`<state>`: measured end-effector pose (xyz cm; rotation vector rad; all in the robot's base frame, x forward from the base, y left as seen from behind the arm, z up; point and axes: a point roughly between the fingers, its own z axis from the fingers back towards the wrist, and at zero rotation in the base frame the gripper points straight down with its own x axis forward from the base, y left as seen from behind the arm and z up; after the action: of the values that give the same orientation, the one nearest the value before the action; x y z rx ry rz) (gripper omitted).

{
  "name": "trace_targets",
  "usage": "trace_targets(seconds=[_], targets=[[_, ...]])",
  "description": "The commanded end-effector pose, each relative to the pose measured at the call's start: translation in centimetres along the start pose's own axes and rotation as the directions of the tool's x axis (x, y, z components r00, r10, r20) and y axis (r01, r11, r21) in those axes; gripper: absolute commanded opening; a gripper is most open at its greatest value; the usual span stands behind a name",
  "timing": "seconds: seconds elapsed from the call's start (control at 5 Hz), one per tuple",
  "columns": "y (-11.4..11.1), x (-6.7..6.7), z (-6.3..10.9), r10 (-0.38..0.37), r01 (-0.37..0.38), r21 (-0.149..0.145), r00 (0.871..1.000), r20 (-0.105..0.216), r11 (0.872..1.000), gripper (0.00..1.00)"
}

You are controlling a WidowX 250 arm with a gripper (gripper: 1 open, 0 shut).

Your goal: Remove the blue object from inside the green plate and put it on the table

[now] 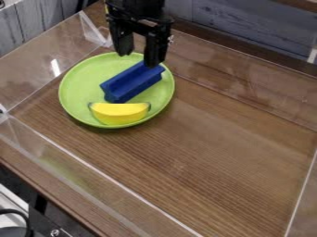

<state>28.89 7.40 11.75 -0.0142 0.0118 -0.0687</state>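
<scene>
A yellow banana (119, 113) lies curved before me, its flat cut side turned toward the far wall. Clear plastic walls (50, 148) ring my work area, their near left panel catching pale glare. Beyond the far wall, grey horizontal planks (254, 23) fill the background. At the lower left corner, outside the enclosure, black cables (28, 225) and dark hardware sit below the edge, too dim to make out.

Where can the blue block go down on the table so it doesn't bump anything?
The table is bare right of the green plate and in front of it, out to the clear walls. It's crowded inside the plate: the blue block and banana fill it, with the open gripper above.
</scene>
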Motion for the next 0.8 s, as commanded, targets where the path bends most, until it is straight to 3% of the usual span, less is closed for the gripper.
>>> trace_targets(seconds=[0.0,0.6], targets=[[0.51,0.16,1.8,0.005,-0.007,0.022,0.997,0.071,1.0,1.0],[0.72,0.41,1.1,-0.005,0.004,0.021,0.996,0.085,1.0,1.0]])
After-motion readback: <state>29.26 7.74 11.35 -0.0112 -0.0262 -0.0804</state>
